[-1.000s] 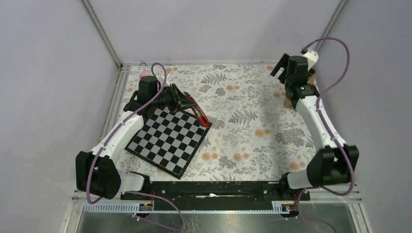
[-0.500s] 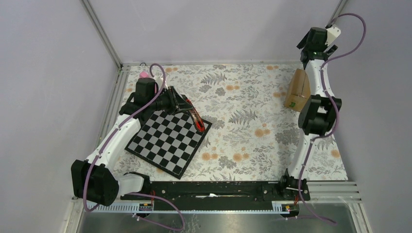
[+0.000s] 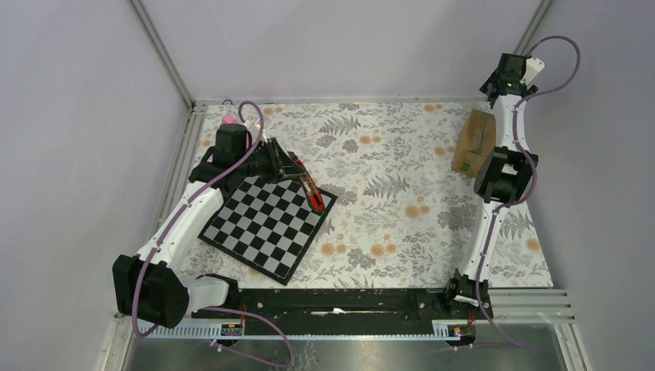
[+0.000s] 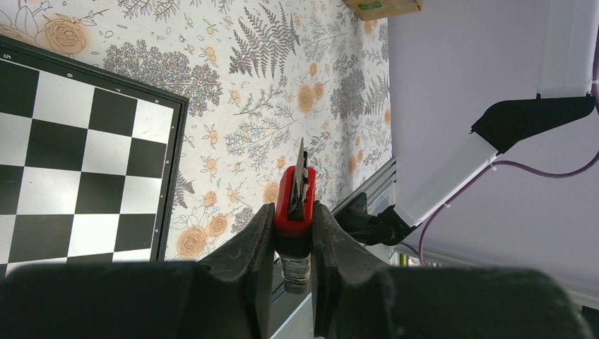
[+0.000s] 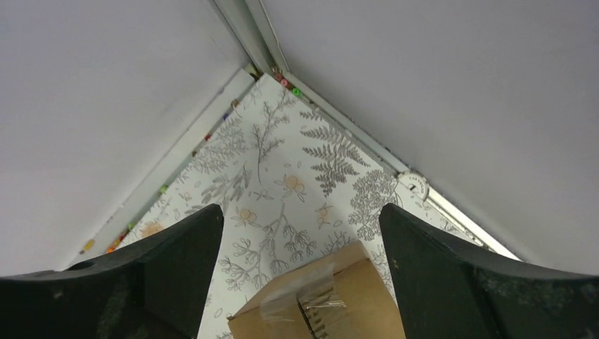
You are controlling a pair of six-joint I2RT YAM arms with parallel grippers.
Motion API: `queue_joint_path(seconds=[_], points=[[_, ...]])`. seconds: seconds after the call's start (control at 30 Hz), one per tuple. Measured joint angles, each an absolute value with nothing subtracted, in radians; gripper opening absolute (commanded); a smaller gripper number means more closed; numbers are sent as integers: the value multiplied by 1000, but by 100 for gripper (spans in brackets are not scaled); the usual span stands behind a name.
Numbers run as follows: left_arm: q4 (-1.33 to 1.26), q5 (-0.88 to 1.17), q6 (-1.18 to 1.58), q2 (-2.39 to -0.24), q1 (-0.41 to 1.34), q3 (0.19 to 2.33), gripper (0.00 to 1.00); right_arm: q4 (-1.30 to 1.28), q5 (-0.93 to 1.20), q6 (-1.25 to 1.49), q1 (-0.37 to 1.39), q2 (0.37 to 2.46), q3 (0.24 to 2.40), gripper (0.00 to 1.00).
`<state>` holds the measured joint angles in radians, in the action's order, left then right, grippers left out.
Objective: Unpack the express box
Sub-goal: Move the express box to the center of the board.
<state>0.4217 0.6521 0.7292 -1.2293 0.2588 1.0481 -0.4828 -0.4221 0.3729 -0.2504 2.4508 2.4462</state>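
Observation:
The express box (image 3: 474, 141), a small brown taped carton with a green mark, lies at the far right of the floral cloth. It also shows in the right wrist view as the express box (image 5: 332, 304), low in the frame, and in the left wrist view as the express box (image 4: 381, 7), at the top edge. My right gripper (image 5: 300, 219) hangs open well above it near the back right corner, touching nothing. My left gripper (image 4: 293, 212) is shut on a red utility knife (image 3: 312, 188), blade out, over the chessboard's far corner.
A black-and-white chessboard (image 3: 266, 224) lies at the left of the cloth. A pink object (image 3: 229, 119) stands at the far left, behind the left arm. Grey walls and metal frame rails close in the back and both sides, near the right arm (image 3: 506, 166).
The right arm has lowered and swung toward the back right corner, uncovering the box. The left arm has shifted slightly, still holding the knife.

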Motion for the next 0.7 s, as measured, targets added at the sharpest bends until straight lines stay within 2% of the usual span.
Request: queue_joint_path(seconds=[0.7], points=[[422,654,729,-1229,259,1048,0,-526,-299,424,-250,2450,2303,82]])
